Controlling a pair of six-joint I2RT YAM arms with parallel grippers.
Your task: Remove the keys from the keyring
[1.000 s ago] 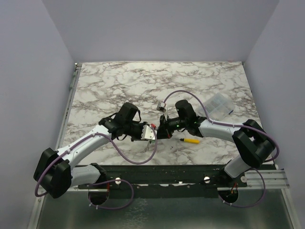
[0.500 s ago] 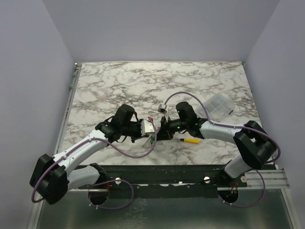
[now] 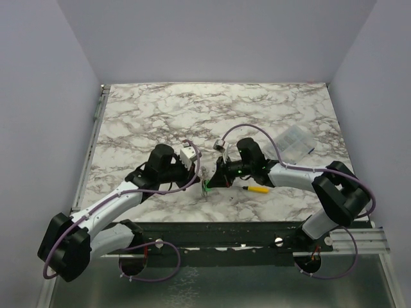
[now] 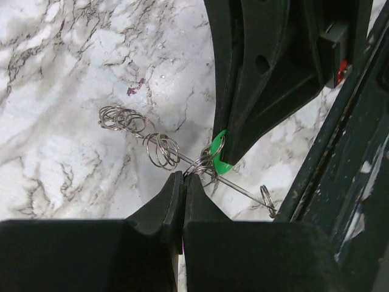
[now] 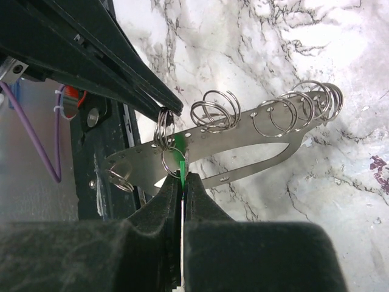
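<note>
Two sets of fingers are meeting at the lower middle of the top view, and both are clamping shut: the left fingers [image 4: 167, 204] are pinching the wire rings of the keyring [image 5: 143, 159] just beside the green key [image 5: 180, 159], while the right fingers [image 5: 164, 201] are squeezing that key by its head. The danger, as I'm reading it: a straight pull could be dragging the whole keyring along instead of threading the key off, or the thin head could be slipping out of such a narrow pinch. In the right wrist view the keyring is stretching from just above the fingertips toward the upper right, over the counter [image 3: 148, 109]; whether it's touching, I can't tell.
</note>
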